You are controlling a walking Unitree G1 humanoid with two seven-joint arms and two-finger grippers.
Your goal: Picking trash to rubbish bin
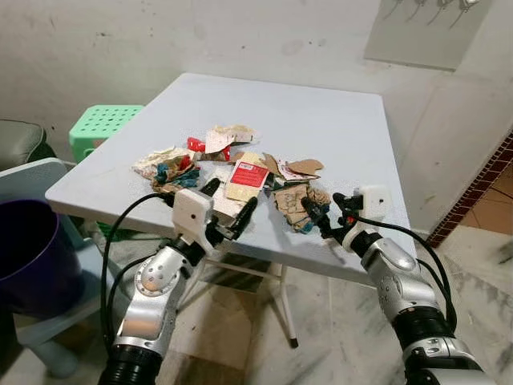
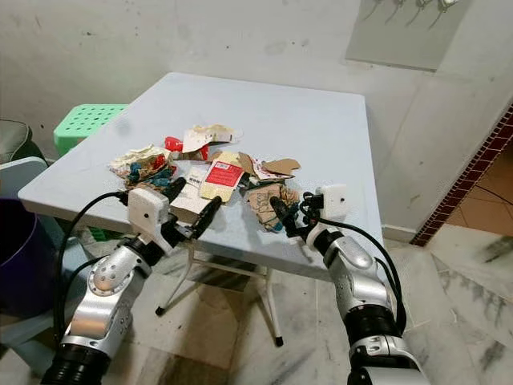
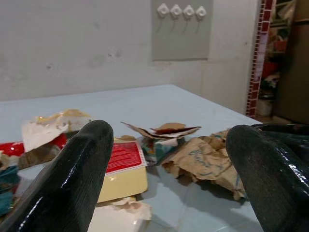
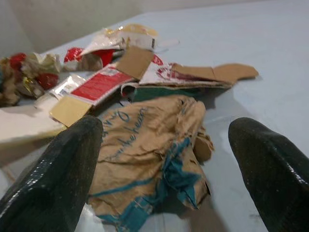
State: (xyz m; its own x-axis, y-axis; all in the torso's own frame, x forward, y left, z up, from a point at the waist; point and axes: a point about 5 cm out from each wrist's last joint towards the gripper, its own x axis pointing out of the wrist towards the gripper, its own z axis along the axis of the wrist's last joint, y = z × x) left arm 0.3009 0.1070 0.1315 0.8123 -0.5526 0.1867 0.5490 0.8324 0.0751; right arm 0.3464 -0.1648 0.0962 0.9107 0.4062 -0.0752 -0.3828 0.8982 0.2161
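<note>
Trash pile (image 1: 240, 172) lies near the table's (image 1: 337, 128) front edge. Left gripper (image 1: 228, 204) and right gripper (image 1: 321, 215) both hover there, fingers wide, holding nothing. The crumpled brown paper (image 4: 149, 145) looks loose; a shallow pinch might nudge it off the edge.

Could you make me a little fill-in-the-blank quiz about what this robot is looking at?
1. The trash lies on a pale blue ____.
2. In front of the right hand lies a crumpled ____ paper bag with blue print.
3. The fingers of the left hand are ____.
4. Beside the table's far corner stands a ____ plastic stool.

Missing words: table; brown; open; green
</note>
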